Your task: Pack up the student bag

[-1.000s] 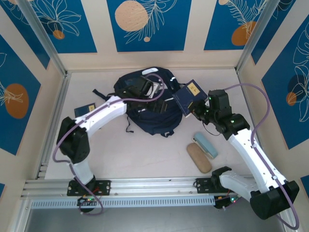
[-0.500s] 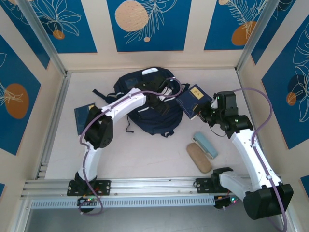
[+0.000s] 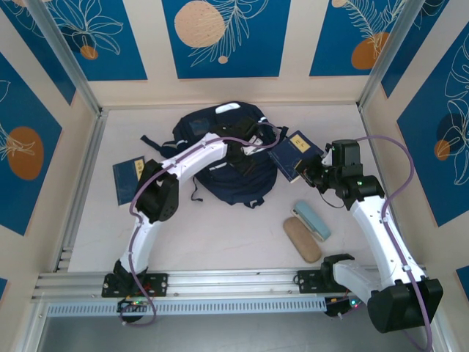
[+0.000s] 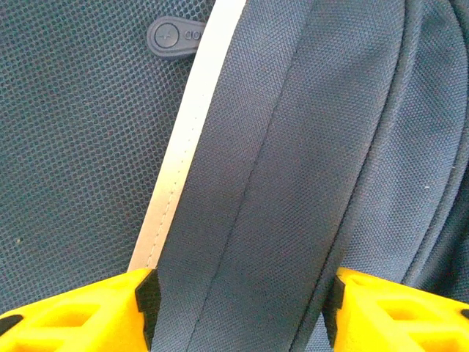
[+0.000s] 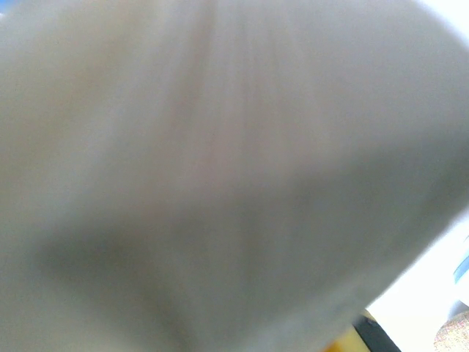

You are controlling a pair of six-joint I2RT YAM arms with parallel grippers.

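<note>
Student bag [image 3: 223,182] lies flat at the back middle of the table [image 3: 220,238], navy, with a white patch at its far edge and dark straps trailing to the left and toward us. We see the left arm reaching across it from the left. The left gripper [image 4: 238,312] is down on the bag's right part. In the left wrist view its yellow fingers [image 4: 73,315] sit on either side of a raised fold of navy fabric. The fold fills the gap from pad to pad, but it is not pinched yet, the gripper still part open. A white stripe [image 4: 176,161] runs beside that fold, with mesh fabric and a small dark rubber tab [image 4: 174,34] past it.

The right gripper [image 3: 308,169] is clamped narrow on a blue book [image 3: 292,152] with a yellow label, held tilted just beside the bag's right edge. The right wrist view is a blurred pale surface up close; we cannot tell what it is.

A second blue book [image 3: 130,178] lies flat to the left of the bag, apart from it. A light blue case [image 3: 311,221] and a tan case [image 3: 302,240] lie side by side near the right arm, well clear of the bag.
</note>
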